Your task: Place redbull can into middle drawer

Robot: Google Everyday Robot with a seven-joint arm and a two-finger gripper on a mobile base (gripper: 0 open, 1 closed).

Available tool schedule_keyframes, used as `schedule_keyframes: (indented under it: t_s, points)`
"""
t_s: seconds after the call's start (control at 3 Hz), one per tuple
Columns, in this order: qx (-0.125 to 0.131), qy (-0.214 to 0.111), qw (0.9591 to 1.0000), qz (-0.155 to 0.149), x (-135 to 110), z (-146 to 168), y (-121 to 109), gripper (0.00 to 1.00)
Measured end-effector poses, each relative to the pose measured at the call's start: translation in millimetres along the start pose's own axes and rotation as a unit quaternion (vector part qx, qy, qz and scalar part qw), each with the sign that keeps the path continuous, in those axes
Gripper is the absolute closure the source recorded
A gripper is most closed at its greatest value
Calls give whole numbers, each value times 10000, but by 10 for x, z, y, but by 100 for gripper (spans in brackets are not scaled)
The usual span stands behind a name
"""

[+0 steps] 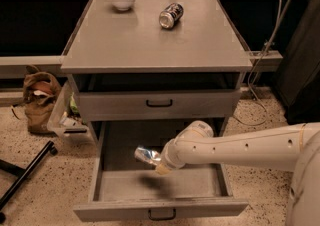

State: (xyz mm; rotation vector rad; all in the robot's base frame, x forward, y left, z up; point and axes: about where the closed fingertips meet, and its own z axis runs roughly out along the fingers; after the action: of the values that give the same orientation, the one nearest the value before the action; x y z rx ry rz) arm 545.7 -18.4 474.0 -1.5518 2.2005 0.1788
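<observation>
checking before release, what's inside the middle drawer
The middle drawer shows only its grey bottom; the gripper holds the redbull can above it. The arm covers its back right.
</observation>
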Motion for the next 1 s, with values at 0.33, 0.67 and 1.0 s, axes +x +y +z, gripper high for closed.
schedule_keyframes:
  t_s: [0.33,0.67,1.0]
  points:
    - [-236,179,9993,236,292,159,101,100]
    - [-236,179,9993,236,292,159,101,100]
    - [-364,405,9983,207,378,430,193,100]
